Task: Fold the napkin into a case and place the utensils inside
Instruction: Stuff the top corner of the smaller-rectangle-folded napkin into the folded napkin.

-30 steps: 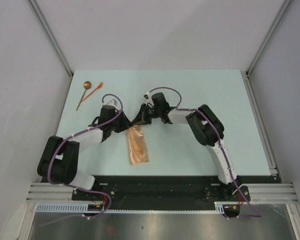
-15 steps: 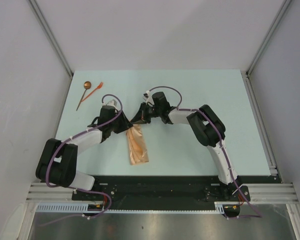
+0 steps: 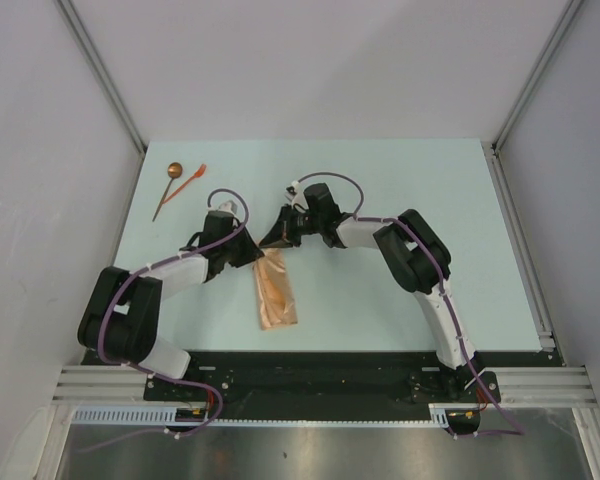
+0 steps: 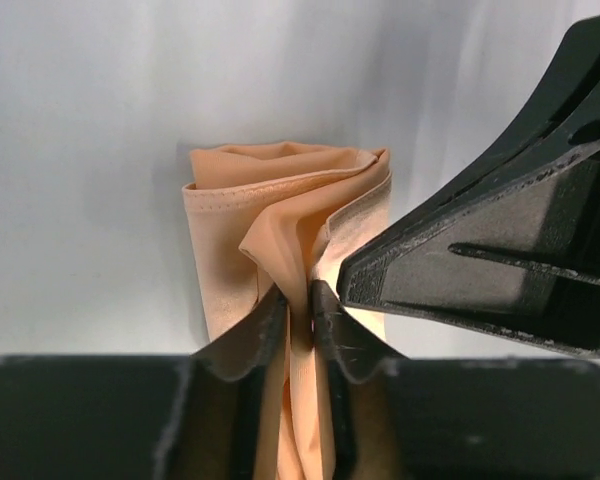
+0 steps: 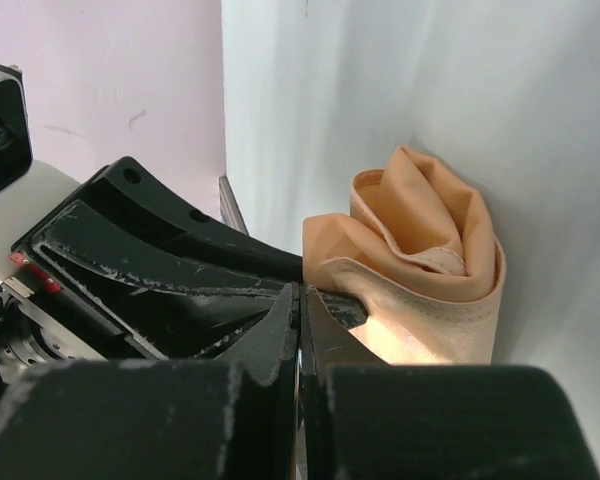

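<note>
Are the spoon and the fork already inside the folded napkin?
No, the spoon and the fork lie at the far left corner of the table, well apart from the folded napkin.

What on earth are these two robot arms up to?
They are folding an orange napkin into a pouch. The left claw pinches a fold at its far end. The right claw is shut beside it, at the cloth's edge. The spoon and fork lie off to the far left, not yet tucked in.
</note>
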